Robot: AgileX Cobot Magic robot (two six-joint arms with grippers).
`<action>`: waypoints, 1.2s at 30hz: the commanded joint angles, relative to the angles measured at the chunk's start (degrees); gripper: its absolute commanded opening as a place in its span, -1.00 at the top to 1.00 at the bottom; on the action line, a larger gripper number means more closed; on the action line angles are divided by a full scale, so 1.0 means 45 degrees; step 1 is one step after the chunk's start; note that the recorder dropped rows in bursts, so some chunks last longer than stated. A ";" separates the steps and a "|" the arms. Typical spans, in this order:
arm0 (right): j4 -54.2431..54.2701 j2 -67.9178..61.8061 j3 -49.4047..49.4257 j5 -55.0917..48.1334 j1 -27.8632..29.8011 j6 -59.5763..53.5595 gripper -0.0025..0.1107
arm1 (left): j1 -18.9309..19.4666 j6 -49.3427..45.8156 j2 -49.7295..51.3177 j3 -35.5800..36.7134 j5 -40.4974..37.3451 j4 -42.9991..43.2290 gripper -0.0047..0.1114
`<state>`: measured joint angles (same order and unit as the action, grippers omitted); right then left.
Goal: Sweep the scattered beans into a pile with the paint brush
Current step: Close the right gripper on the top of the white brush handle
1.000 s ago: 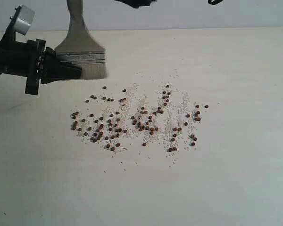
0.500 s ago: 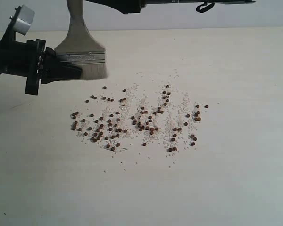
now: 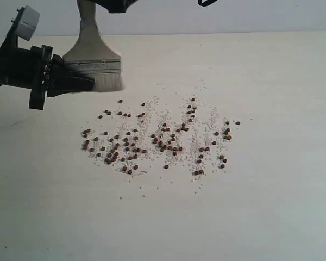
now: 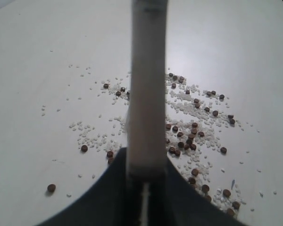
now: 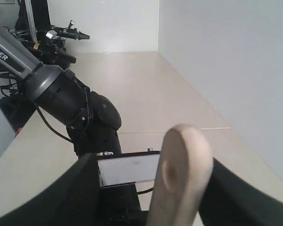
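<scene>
Clamping the paint brush (image 3: 92,57) upright, the left tool (image 3: 85,82) sits near beans (image 3: 157,142).

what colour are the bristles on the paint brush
Pale whitish; the paint brush bristles show best in the exterior view.

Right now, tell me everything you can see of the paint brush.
The paint brush is wide and flat and stands roughly upright: a pale handle on top, a silver metal band, and whitish bristles below. The left gripper clamps it from the side at band and bristles. Its rounded handle end, with a small hole, sits between the open jaws of the right gripper. It touches none of the scattered beans. The bristles hang above the table.
</scene>
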<state>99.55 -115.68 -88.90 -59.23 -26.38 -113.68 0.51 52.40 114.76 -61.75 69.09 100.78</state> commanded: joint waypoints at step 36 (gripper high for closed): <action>0.0088 -0.0750 -0.0782 0.1070 0.0013 0.1433 0.96 | 0.0024 0.0131 -0.0022 -0.0071 0.0193 -0.0575 0.77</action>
<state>99.43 -119.73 -91.96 -59.83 -26.60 -107.45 0.51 52.05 114.85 -61.75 69.45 100.91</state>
